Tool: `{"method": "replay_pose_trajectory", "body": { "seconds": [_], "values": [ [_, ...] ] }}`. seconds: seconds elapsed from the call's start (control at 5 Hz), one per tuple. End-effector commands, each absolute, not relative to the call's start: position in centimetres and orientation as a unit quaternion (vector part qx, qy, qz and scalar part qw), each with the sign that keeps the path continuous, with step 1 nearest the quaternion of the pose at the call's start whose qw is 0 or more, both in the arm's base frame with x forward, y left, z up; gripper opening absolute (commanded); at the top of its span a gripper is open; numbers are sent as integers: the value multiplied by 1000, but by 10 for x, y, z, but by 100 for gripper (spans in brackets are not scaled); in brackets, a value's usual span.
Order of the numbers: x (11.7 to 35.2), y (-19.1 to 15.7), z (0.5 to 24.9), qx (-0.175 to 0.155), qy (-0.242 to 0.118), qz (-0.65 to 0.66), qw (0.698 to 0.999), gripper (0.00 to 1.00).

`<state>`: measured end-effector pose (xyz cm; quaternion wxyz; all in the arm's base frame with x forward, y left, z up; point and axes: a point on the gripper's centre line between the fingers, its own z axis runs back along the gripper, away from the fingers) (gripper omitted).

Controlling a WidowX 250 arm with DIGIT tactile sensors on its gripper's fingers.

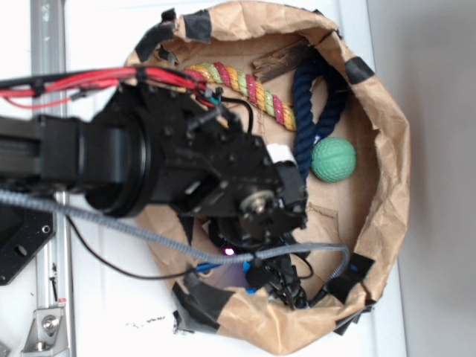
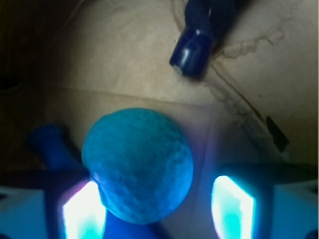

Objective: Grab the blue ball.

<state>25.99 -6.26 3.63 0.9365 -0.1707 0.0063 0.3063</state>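
The blue ball (image 2: 138, 169) is a round teal-blue ball with a dimpled surface, lying on the brown paper floor, and it fills the lower middle of the wrist view. My gripper (image 2: 158, 206) is open around it. The left pad (image 2: 83, 211) touches or nearly touches the ball's side. The right pad (image 2: 232, 204) stands apart from it with a clear gap. In the exterior view the gripper (image 1: 286, 286) points down into the front of the paper nest, and the arm hides the ball.
The crumpled brown paper wall (image 1: 387, 149) rings the area. A mint-green ball (image 1: 333, 159), a navy rope (image 1: 309, 111), a multicoloured rope (image 1: 245, 85) and a wooden stick (image 1: 279, 63) lie farther back. A bright blue cylindrical toy (image 2: 50, 144) lies just left of the ball.
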Motion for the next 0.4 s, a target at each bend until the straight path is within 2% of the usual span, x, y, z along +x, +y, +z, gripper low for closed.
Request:
{"method": "replay_pose_trajectory", "body": {
  "seconds": [0.0, 0.2],
  "values": [
    [282, -56, 42, -156, -54, 238, 957, 0],
    [284, -43, 62, -158, -91, 202, 962, 0]
  ]
}}
